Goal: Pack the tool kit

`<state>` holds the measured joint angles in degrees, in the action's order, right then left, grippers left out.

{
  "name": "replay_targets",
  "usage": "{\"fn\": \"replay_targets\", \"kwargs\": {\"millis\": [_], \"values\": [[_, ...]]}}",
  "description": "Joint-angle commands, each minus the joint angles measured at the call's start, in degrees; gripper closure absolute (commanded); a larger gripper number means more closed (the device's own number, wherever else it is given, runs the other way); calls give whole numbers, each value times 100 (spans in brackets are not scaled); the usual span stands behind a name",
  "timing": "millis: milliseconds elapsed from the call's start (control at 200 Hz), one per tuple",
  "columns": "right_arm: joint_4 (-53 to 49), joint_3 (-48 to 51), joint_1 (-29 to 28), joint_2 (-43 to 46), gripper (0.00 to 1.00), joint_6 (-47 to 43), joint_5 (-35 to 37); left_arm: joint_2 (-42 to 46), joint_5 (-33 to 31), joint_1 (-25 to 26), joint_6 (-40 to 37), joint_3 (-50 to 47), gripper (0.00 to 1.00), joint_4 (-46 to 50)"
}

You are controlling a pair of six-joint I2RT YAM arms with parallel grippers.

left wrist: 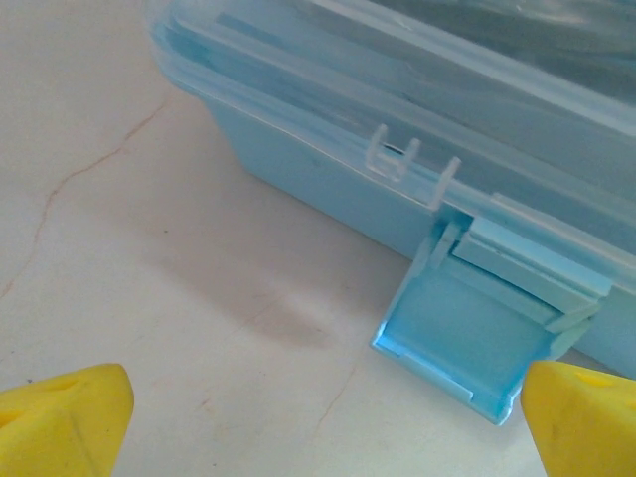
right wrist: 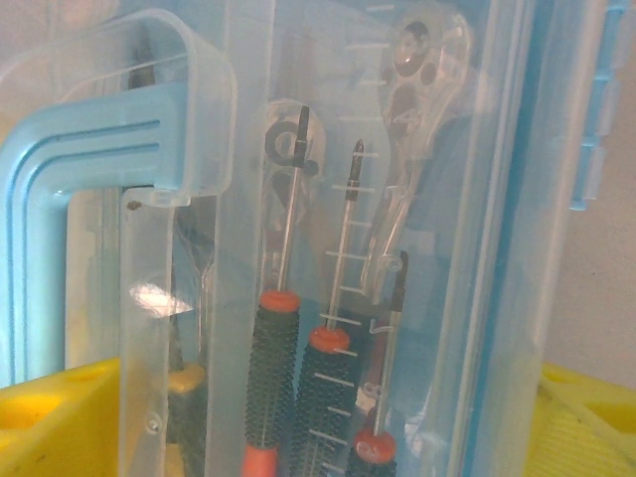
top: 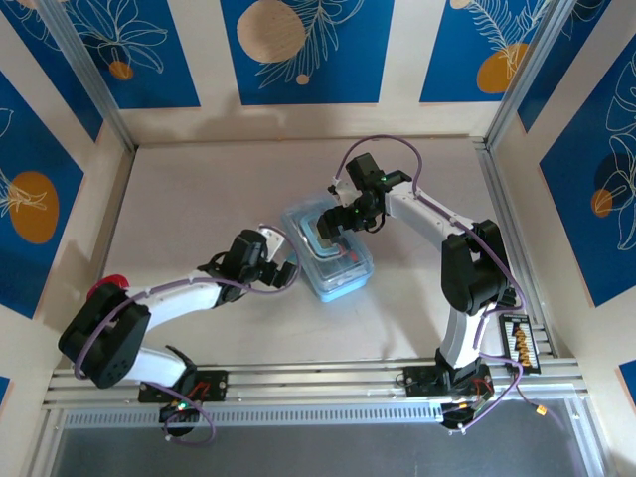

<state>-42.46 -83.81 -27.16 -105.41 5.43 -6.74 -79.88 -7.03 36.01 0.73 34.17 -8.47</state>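
Left pincer point(left wrist: 320, 407) gapes low; right pincer point(right wrist: 318, 417), spread, points down.

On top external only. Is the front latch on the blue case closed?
Observer: No. In the left wrist view the light-blue plastic latch flap hangs open below the clear hinged lid.
Operator: Left hand on it?
Observer: No. Its yellow fingertips stand wide apart with nothing gripped; the flap's corner sits close beside the one on that view's right.
Operator: Tools inside?
Observer: In the right wrist view, three red-and-black-handled screwdrivers lie side by side under the lid.
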Motion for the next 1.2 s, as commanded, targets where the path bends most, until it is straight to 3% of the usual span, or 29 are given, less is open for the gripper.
{"fn": "replay_targets", "kwargs": {"millis": [0,530,865,1191], "values": [[-973,367,-70,-235,14,-139,-512,-255,372,-38,-214,-14,0,-6],[-1010,262,-62,-374,14,-148,-539,-1316,750,94,-258,237,0,-635],[-1045,249,-53,-406,14,-174,-531,-1534,-380,99,30,437,0,-499],[-1042,296,-56,-368,14,-156,-521,-1212,-943,98,214,336,0,-350]]}}
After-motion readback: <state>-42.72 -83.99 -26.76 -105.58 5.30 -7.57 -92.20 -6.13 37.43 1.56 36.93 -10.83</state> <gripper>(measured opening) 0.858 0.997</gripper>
